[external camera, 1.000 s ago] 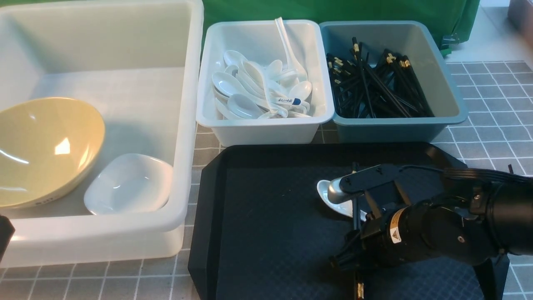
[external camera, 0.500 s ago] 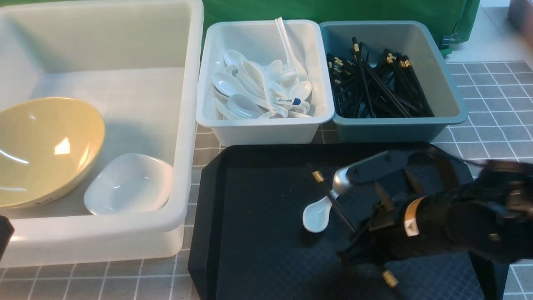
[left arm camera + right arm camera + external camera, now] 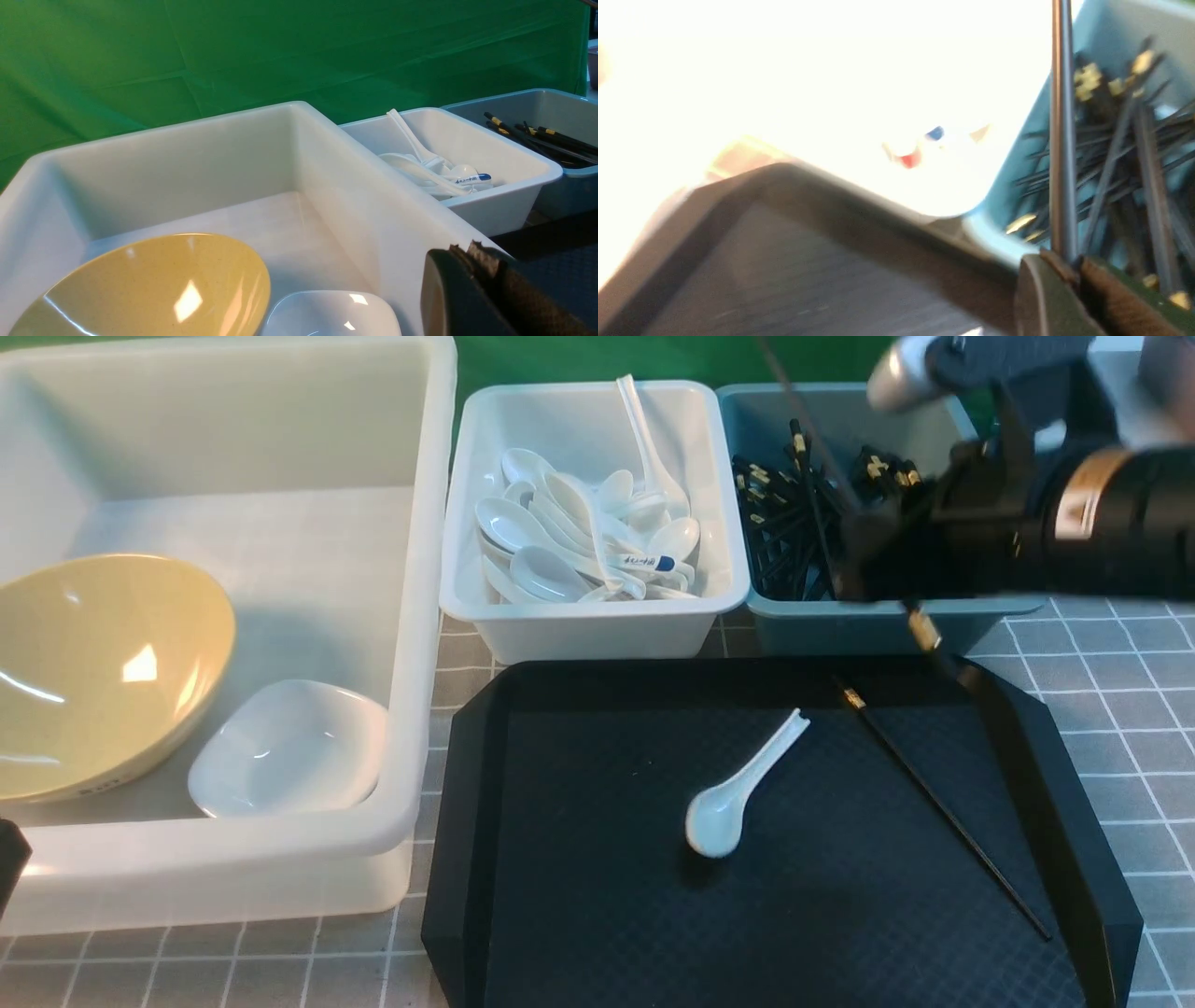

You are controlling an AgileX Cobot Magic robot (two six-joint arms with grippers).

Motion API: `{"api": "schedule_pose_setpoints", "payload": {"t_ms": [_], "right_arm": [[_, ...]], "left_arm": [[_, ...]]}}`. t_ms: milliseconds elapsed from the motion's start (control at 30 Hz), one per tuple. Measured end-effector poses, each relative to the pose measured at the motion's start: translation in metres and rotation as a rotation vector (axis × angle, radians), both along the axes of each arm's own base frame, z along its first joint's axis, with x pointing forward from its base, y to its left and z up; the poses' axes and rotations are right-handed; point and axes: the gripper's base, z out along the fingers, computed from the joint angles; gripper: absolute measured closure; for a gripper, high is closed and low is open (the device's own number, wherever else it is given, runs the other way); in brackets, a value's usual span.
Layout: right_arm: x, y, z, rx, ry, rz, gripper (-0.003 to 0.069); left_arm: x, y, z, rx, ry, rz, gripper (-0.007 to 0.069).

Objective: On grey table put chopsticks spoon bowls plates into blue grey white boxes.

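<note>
Black chopstick (image 3: 1062, 140), clamped in my closed right gripper (image 3: 1078, 269), slants across the near rim of the blue box (image 3: 822, 630), gold end outside; I judge it needs carrying farther in.

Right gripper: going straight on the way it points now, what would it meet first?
Probably the spoon pile in the small white box; the right gripper, shut on one chopstick, points into it. Depth is unclear.

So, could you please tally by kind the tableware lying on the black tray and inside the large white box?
White spoon on the black tray: 1
Black chopstick on the tray: 1
Yellow bowl in the large white box: 1
White dish in the box: 1
Total: 4
</note>
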Motion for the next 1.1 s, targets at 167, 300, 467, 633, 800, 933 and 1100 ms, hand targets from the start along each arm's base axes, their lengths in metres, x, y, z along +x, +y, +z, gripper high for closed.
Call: {"api": "schedule_pose_setpoints", "payload": {"t_ms": [167,300,467,633,800,933,1100], "right_arm": [[0.041,-0.015,-0.006,0.000,-0.078,-0.064,0.0573],[0.099,-0.024,-0.031,0.029,-0.104,-0.140,0.0566],[0.149,-0.030,-0.074,-0.033,0.068,-0.191,0.0430],[0.135,-0.034,-0.068,-0.193,0.300,-0.146,0.0294],[0.095,-0.029,-0.073,-0.284,0.425,-0.063,0.0281],[0.057,-0.026,-0.126,-0.326,0.558,-0.018,0.0310],[0.048,-0.028,-0.159,-0.327,0.600,-0.024,0.0407]], "left_arm": [[0.000,0.000,0.000,0.002,0.000,0.001,0.0633],[0.000,0.000,0.000,0.003,-0.001,0.001,0.0633],[0.000,0.000,0.000,0.009,-0.002,0.004,0.0633],[0.000,0.001,0.000,0.016,0.000,0.006,0.0633],[0.000,0.001,0.000,0.017,-0.001,0.007,0.0633],[0.000,0.001,0.000,0.017,-0.002,0.007,0.0633],[0.000,0.001,0.000,0.018,-0.003,0.007,0.0633]]}}
